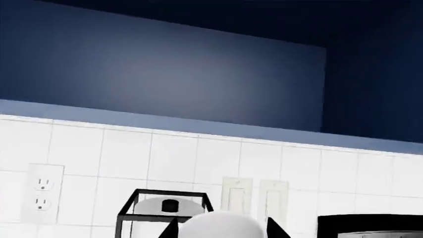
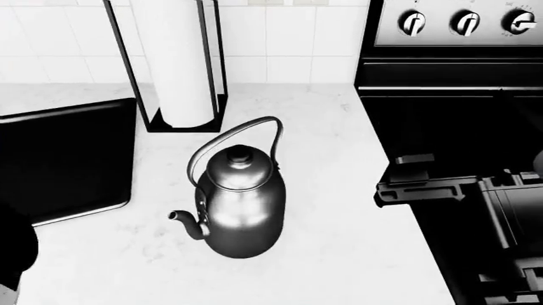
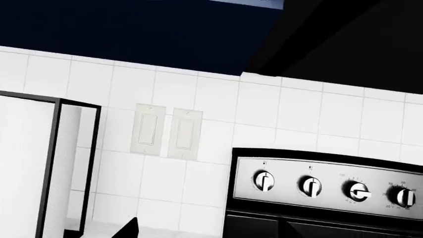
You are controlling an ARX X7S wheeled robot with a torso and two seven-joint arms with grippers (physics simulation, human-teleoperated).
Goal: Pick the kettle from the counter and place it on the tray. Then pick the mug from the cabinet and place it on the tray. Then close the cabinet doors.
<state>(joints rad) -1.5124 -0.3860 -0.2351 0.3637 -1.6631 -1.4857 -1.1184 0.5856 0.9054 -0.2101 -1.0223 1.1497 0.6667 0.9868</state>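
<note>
The silver kettle (image 2: 241, 203) stands upright on the white counter (image 2: 339, 210), spout toward the front left. The black tray (image 2: 60, 159) lies to its left, and the part that shows is bare. My right gripper (image 2: 388, 176) hovers just right of the kettle, open and empty; in the right wrist view (image 3: 208, 233) it faces the back wall. My left gripper (image 1: 221, 232) is outside the head view. Its fingertips hug a small white rounded thing, apparently the mug (image 1: 221, 222), of which only the top shows.
A black wire paper-towel holder (image 2: 178, 70) stands at the back wall behind the kettle, and also shows in the left wrist view (image 1: 165, 206). The black stove (image 2: 449, 114) with knobs (image 3: 310, 186) borders the counter on the right. The blue cabinet (image 1: 165, 64) hangs above the tiles.
</note>
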